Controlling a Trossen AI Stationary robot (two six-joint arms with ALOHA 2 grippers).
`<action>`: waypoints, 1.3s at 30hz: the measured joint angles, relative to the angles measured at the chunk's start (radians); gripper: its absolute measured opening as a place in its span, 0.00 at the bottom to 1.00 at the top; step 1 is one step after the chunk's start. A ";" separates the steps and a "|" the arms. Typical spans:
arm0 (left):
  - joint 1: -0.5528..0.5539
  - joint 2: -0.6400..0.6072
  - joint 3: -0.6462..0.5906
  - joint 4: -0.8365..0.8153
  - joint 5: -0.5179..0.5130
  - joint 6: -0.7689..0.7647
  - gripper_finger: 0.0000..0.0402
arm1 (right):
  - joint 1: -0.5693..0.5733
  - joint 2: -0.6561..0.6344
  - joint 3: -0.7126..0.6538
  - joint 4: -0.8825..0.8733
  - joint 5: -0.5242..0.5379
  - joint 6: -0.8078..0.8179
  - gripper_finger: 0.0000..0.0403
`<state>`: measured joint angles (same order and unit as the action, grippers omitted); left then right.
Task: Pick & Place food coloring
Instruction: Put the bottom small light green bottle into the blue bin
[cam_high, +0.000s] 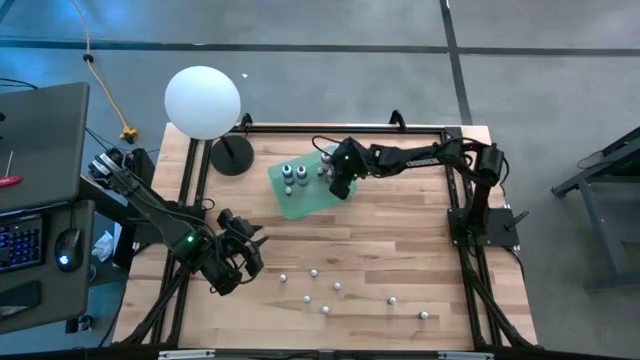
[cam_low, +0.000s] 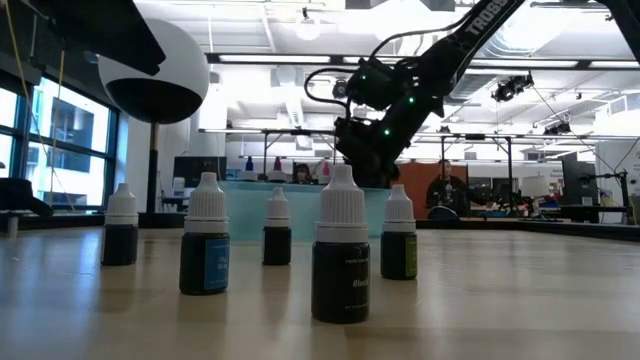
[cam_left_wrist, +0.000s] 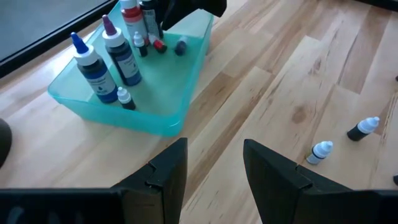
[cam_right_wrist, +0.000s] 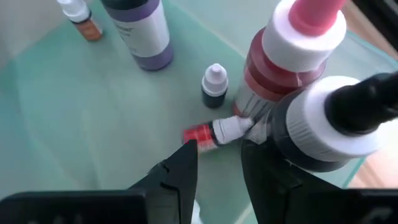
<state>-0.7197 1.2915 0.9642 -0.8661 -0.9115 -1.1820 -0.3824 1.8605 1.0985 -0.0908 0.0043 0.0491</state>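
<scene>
Over the translucent green plastic tray (cam_high: 300, 205) I see my right gripper (cam_right_wrist: 217, 163) spread above a small red dropper bottle (cam_right_wrist: 202, 134) lying inside; my left gripper (cam_left_wrist: 214, 167), also spread, waits near the tray.

You are working in a robotics lab set in a large open industrial hall. A wooden bench (cam_high: 380, 250) stands on a bare concrete floor (cam_high: 330, 60), and a desk with a keyboard (cam_high: 20, 243) and mouse (cam_high: 66, 248) sits beside it. Across the table you see ceiling strip lights (cam_low: 290, 58), tall windows (cam_low: 60, 140), and people seated at workstations (cam_low: 440, 190).
</scene>
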 joint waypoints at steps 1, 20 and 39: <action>0.000 0.000 0.000 0.000 0.000 0.000 0.38 | 0.000 -0.004 0.000 -0.004 0.001 -0.009 0.29; 0.000 0.000 0.000 0.003 0.001 0.003 0.38 | 0.529 -0.278 0.000 -0.352 -0.061 -0.024 0.29; 0.000 0.000 0.000 0.038 0.012 0.008 0.38 | 0.732 0.053 -0.001 0.012 -0.157 0.046 0.29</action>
<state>-0.7197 1.2919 0.9642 -0.8284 -0.8998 -1.1744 0.3494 1.9130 1.0977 -0.0787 -0.1532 0.0952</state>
